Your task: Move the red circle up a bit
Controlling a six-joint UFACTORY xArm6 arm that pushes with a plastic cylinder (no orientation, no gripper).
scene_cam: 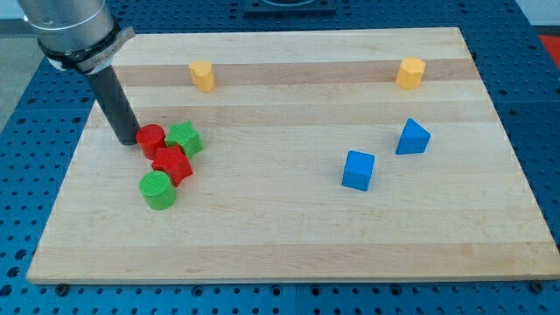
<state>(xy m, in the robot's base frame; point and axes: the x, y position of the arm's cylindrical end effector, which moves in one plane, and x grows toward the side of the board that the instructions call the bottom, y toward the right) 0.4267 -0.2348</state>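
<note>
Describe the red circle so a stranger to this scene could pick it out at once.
Start at the wooden board and go to the cluster of four blocks near the view's left edge. The red circle is the top-left one there, touching my tip on its left. Its red neighbour, the red star, is jagged and sits lower; the other two are green.

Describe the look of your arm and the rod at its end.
My arm shows only as a wide grey metallic cylinder at the view's top left, ringed by a dark band at its lower edge. From it hangs a straight, smooth dark rod, ending in my tip. No cables or markings are visible.
</note>
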